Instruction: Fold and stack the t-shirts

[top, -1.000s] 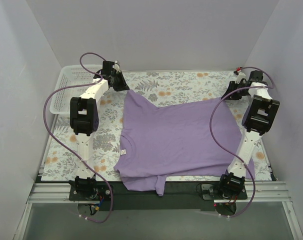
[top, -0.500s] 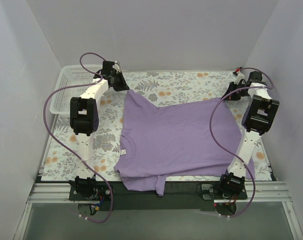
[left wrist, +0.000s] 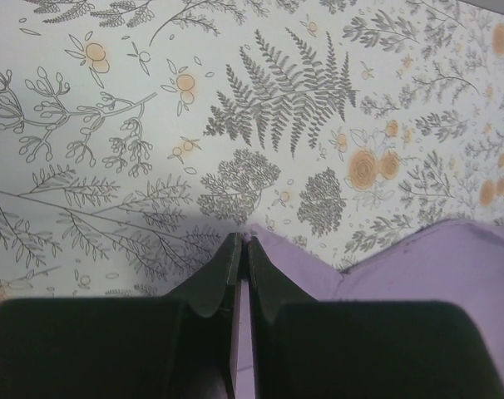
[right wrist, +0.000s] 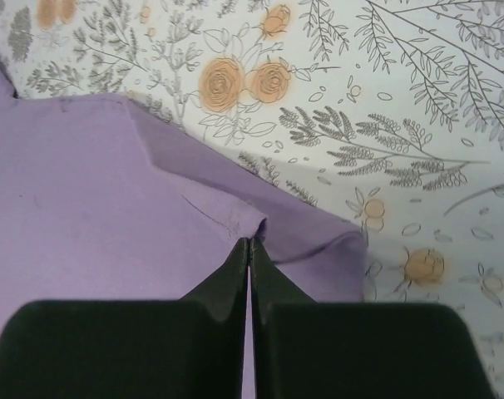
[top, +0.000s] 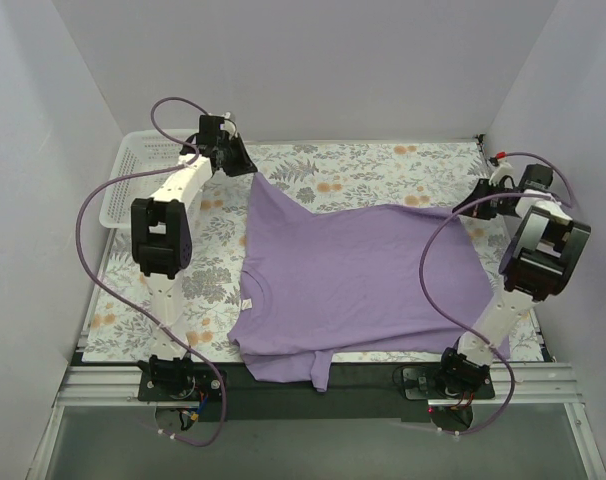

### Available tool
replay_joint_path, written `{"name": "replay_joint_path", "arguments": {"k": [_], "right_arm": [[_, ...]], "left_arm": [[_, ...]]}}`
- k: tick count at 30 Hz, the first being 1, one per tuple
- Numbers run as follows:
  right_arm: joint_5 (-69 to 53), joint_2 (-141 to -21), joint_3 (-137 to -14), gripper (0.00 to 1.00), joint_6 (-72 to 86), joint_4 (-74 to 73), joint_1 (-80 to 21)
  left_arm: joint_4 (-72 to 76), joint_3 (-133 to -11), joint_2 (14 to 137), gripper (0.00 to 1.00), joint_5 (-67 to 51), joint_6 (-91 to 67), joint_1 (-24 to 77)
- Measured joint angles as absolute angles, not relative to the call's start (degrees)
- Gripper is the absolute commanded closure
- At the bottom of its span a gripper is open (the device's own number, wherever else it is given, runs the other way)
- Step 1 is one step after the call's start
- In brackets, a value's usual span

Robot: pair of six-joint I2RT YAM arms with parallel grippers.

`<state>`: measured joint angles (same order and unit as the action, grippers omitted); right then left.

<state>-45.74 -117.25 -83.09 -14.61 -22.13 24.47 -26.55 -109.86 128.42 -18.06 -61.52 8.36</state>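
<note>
Over the table from above, I have the purple t-shirt [top: 363,280] spread flat across the middle of the floral table cover [top: 383,160]. Its near edge reaches past the cover's front edge, and the white neck label [top: 247,305] shows on its left side. The white basket [top: 133,175] sits at the far left corner, apart from the shirt. My left gripper [top: 245,170] holds the shirt's far left corner up off the table, and my right gripper [top: 480,205] is at its far right corner.

On the left wrist camera, the two fingers are pressed together with a sliver of purple cloth between them. The shirt's corner is pinched right at the tips.

On the right wrist camera, the jaws are closed tight on the shirt's edge. The cloth puckers up into the tips, with the floral cover beyond.
</note>
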Motion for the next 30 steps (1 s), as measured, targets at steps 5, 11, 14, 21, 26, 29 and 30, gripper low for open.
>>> {"name": "replay_joint_path", "arguments": {"k": [5,11,14,21,26,29,30], "right_arm": [[-48.9,-103.9,-73.6,0.99,-14.2,-17.3,27.5],[-53.1,-89.4,-67.2,0.99,-14.8,-15.0,30.0],[-54.7,-83.0,-67.2,0.99,-15.1,-15.3,30.6],[-58.5,-76.7,-84.2,0.99,-11.2,-18.9,33.8],[-63.9,-78.8,-107.2,0.99,-0.1,-18.4,41.5],[-68.6,-81.1,-118.2,0.99,12.4,-11.2,47.2],[-69.9,-81.2,-119.4,0.99,17.8,-6.4,48.9]], "left_arm": [[-26.0,-104.9,120.9,1.0,-18.7,-61.8,8.4],[-24.2,-100.0,109.1,1.0,-19.5,-62.5,8.4],[-23.6,-99.1,102.8,1.0,-19.8,-62.8,8.4],[-22.6,-104.4,91.1,1.0,-19.3,-63.8,8.4],[-21.1,-113.0,85.1,1.0,-17.0,-65.5,8.4],[-19.3,-116.7,80.6,1.0,-16.3,-67.1,8.4],[-18.6,-118.1,79.4,1.0,-16.1,-67.6,8.4]]}}
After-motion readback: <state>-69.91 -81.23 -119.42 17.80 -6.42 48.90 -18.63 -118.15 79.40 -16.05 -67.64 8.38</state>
